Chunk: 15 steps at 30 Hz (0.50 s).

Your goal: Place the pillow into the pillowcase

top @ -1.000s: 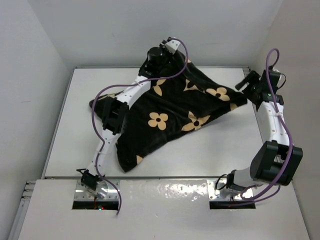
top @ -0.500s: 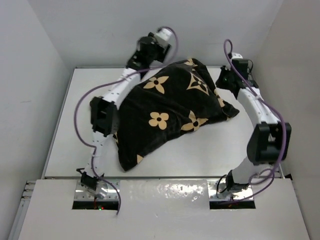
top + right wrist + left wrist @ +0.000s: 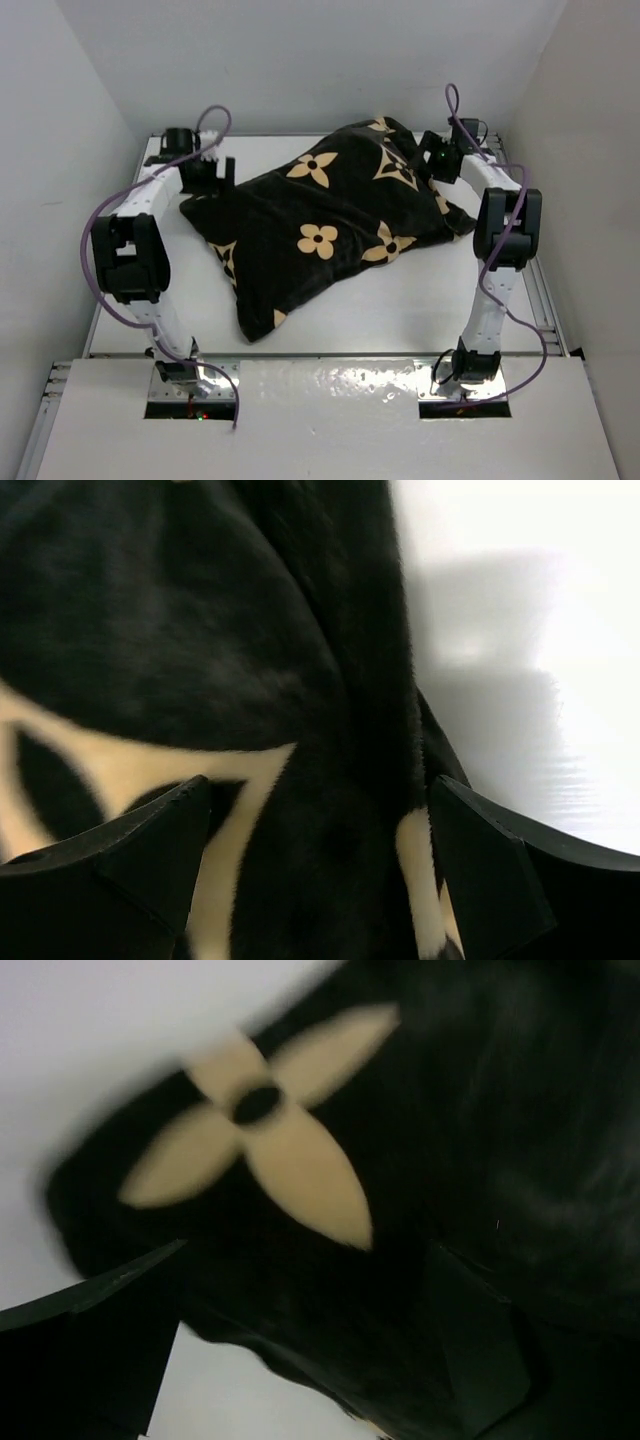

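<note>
The left gripper [image 3: 224,174], its fingers apart, hovers at the far-left corner of the plump pillowcase [image 3: 330,225], while the right gripper [image 3: 432,162], fingers likewise spread, sits over its far-right edge, the case lying across the middle of the table [image 3: 400,300].

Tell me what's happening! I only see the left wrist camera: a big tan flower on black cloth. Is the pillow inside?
Observer: From the top camera, the pillowcase lies plump on the table, with no white pillow showing anywhere.
Operator: Where's the other arm?
Observer: The right tool is at the pillowcase's far right side, across from the left tool.
Operator: Is it grabbing?
Observer: The right wrist camera shows its fingers spread wide, with black cloth between them, not pinched.
</note>
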### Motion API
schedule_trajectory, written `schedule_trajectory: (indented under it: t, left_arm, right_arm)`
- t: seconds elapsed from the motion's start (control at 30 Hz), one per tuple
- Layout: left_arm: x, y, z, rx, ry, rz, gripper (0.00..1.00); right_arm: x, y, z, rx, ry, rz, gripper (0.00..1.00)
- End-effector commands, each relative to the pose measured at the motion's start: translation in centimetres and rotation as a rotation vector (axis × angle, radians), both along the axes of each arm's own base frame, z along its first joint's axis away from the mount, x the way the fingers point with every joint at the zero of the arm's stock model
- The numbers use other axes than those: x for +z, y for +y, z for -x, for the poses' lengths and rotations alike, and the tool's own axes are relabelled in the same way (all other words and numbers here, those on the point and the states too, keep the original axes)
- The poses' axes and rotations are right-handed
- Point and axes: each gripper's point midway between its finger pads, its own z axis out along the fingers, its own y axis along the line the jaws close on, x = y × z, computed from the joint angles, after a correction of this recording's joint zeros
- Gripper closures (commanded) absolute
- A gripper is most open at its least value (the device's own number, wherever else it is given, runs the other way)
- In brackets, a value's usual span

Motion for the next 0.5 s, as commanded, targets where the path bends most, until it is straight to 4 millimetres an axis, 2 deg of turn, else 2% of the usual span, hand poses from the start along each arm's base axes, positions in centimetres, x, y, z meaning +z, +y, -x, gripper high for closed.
schedule_trajectory:
  t: [0.0, 0.07, 0.13, 0.17, 0.2, 0.27, 0.3, 0.33, 0.37, 0.4, 0.43, 0.47]
  left_arm:
    - [-2.7, -2.7, 2.2, -0.013, 0.1, 0.163, 0.0]
    - [-3.9, -2.7, 2.5, -0.01, 0.119, 0.158, 0.0]
    - [-5.0, -3.0, 3.1, -0.012, 0.137, 0.157, 0.0]
    - [-5.7, -3.2, 2.8, -0.011, 0.135, 0.164, 0.0]
    - [-6.1, -3.3, 2.7, -0.012, 0.138, 0.168, 0.02]
    - [-7.0, -3.3, 2.2, -0.021, 0.138, 0.173, 0.12]
    - [-7.4, -3.0, 1.9, -0.018, 0.137, 0.164, 0.33]
    - [-7.9, -2.2, 1.5, -0.005, 0.131, 0.126, 0.45]
    - [-8.9, -1.4, 1.2, 0.011, 0.14, 0.095, 0.55]
    - [-8.6, 0.1, -0.2, 0.017, 0.099, 0.046, 0.61]
    - [-9.2, 1.7, -1.0, 0.044, 0.094, -0.024, 0.63]
    - [-8.1, 3.6, -3.0, 0.05, 0.029, -0.096, 0.62]
  right_arm:
    - [-2.1, -1.3, 0.0, -0.091, 0.056, 0.023, 0.13]
    - [-3.8, -2.5, 0.7, -0.134, 0.115, 0.049, 0.16]
    - [-5.9, -2.8, 1.6, -0.151, 0.17, 0.051, 0.3]
    - [-6.6, -2.9, 2.2, -0.167, 0.192, 0.036, 0.4]
    - [-6.5, -2.8, 2.5, -0.174, 0.197, 0.026, 0.66]
    - [-6.9, -3.6, 4.1, -0.215, 0.225, 0.011, 0.96]
    - [-6.5, -4.2, 4.7, -0.25, 0.222, 0.019, 1.0]
    - [-5.7, -4.5, 6.8, -0.277, 0.22, 0.014, 1.0]
    - [-4.9, -5.4, 7.2, -0.332, 0.179, -0.01, 1.0]
    - [-4.3, -5.8, 8.1, -0.358, 0.157, -0.024, 1.0]
    - [-3.6, -5.8, 10.7, -0.379, 0.147, -0.036, 1.0]
    - [-3.4, -6.4, 12.1, -0.415, 0.154, -0.05, 1.0]
